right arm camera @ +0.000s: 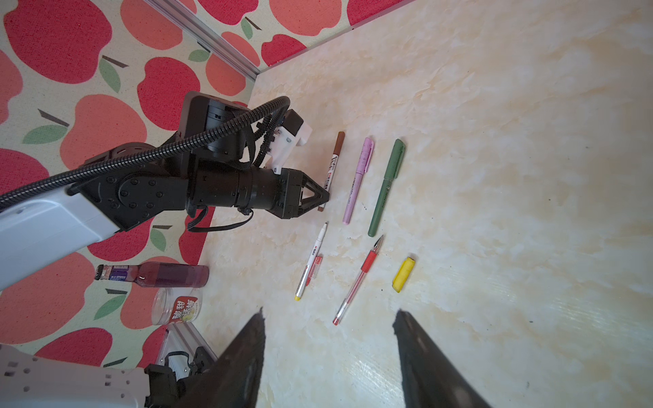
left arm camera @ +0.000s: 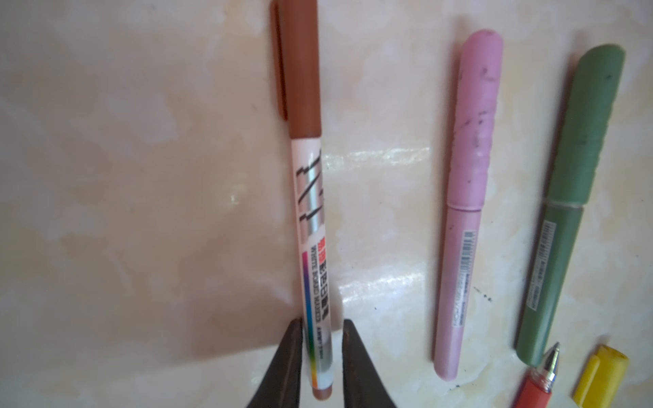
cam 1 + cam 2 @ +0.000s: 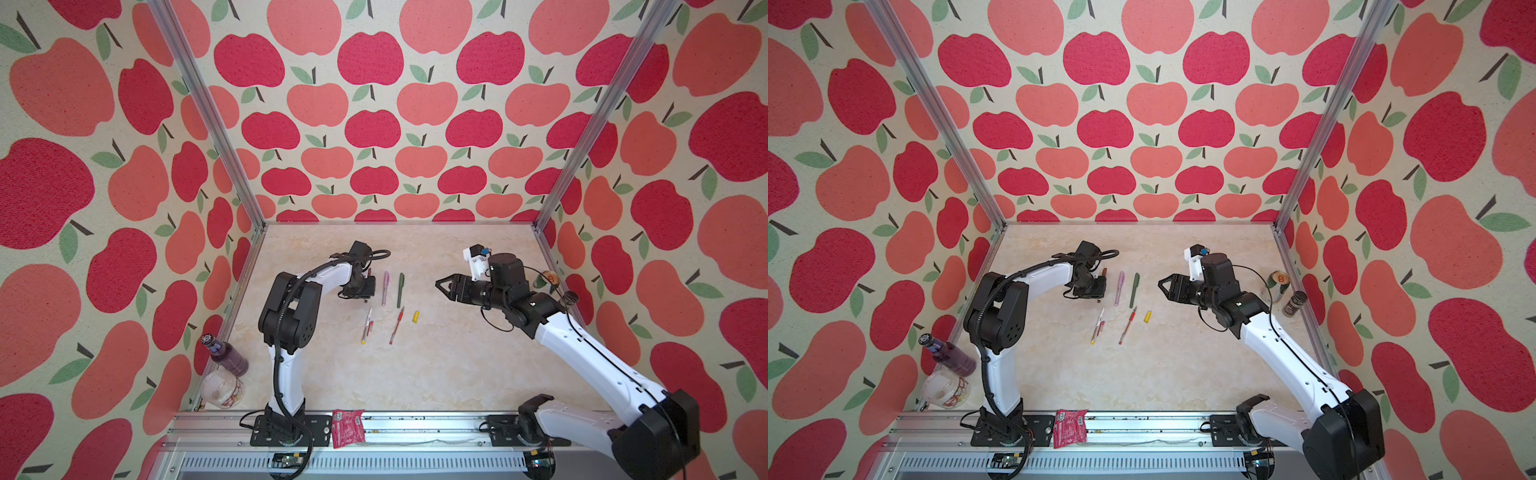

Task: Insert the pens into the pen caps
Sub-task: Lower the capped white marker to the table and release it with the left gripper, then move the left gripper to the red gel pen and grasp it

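Near edge, on the rail: 1 red snack packet point(image 3: 348, 428). Near-left corner: 1 clear jar point(image 3: 222, 388) and 1 purple bottle point(image 3: 226, 353).

Pens on the table point(image 3: 457, 374): 5. Caps: 5, of which 3 are on pens and 2 lie loose.

Nearer row, 2 pens, both bare-tipped:
- white pen with yellow end point(image 1: 311, 263), with the red cap point(image 1: 317, 267) lying loose right against it; I can't tell whether they touch.
- red pen point(image 1: 358, 279), just beside it.
- yellow cap point(image 1: 404, 275), loose, apart from the red pen on the right-arm side.

Farther row, 3 pens, all capped, side by side and apart from each other:
- white pen with brown end point(image 2: 311, 212), wearing the brown cap point(image 2: 300, 70).
- pink pen point(image 1: 357, 180), wearing the pink cap point(image 2: 475, 123).
- green pen point(image 1: 387, 187), wearing the green cap point(image 2: 588, 130).

Left gripper point(image 2: 321, 328): down at the tail of the brown-ended pen, fingers slightly parted on either side of the barrel, a sliver of table showing on one side. The pen lies flat on the table.

Right gripper point(image 3: 441, 286): above the table, to the right of the green pen, fingers spread wide with nothing between them.

Far right wall: 1 can point(image 3: 547, 279) and 1 dark shaker point(image 3: 570, 298).
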### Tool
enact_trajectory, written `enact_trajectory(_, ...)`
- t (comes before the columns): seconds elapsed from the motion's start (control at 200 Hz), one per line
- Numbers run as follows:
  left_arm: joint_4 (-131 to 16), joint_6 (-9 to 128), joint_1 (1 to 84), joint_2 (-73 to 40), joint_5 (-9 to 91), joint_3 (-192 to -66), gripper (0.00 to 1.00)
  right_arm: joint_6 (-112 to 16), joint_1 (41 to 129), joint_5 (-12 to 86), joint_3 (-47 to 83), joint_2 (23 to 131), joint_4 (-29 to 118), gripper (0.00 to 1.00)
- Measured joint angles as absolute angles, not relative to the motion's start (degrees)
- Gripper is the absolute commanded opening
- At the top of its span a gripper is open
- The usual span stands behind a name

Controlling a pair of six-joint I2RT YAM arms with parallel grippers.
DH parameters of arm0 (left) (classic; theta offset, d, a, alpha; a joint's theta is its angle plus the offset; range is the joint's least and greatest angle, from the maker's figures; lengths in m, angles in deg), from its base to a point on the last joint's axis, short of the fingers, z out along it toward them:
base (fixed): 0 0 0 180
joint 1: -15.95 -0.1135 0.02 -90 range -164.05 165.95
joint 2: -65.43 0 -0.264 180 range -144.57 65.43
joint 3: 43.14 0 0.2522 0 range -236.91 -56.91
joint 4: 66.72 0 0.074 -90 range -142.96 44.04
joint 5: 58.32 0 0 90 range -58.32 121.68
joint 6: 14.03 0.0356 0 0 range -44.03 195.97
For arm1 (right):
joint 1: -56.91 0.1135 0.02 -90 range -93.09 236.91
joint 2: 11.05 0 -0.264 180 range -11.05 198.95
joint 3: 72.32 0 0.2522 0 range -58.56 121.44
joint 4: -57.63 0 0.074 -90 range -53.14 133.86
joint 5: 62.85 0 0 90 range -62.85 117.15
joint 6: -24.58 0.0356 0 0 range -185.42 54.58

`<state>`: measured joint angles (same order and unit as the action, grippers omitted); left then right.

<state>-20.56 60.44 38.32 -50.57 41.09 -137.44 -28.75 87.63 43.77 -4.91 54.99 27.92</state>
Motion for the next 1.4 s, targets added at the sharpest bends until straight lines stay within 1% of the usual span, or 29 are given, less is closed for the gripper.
enact_trajectory(0.3, -20.54, 60.44, 38.32, -50.62, 41.07, -137.55, 0.25, -28.75, 87.63, 43.77, -4.91, 54.99, 27.92, 0.61)
enact_trajectory(0.51, -20.8, 61.09, 39.04, -49.09, 39.95, -137.31, 0.43, -28.75, 87.63, 43.77, -4.91, 54.99, 27.9, 0.62)
enact_trajectory(0.61, -21.24, 62.47, 40.46, -42.86, 39.56, -136.3, 0.47, -28.77, 87.63, 43.77, -4.91, 54.99, 27.9, 0.62)
enact_trajectory(0.775, -22.79, 63.52, 43.28, -27.43, 39.67, -134.42, 0.51, -28.79, 87.63, 43.53, -5.28, 54.99, 27.92, 0.62)
enact_trajectory(0.901, -22.99, 63.43, 44.39, -17.39, 39.56, -128.83, 0.53, -29.25, 87.65, 42.64, -6.44, 55.07, 27.68, 0.62)
enact_trajectory(0.991, -21.92, 62.43, 46.1, -13.9, 38.77, -123.62, 0.53, -29.65, 87.78, 41.91, -7.14, 55.21, 27.46, 0.62)
enact_trajectory(1.196, -21.28, 57.51, 54.08, -12.8, 38.03, -113.85, 0.56, -30.06, 88.31, 40.62, -9.22, 56.91, 27.42, 0.62)
enact_trajectory(1.291, -21.85, 55.59, 57.18, -14.86, 37.5, -113.2, 0.57, -30.04, 88.31, 40.17, -10.31, 57.33, 27.42, 0.62)
enact_trajectory(1.396, -22.79, 54.25, 60.17, -19.97, 36.54, -113.96, 0.57, -30.04, 88.31, 39.79, -10.57, 57.33, 27.44, 0.62)
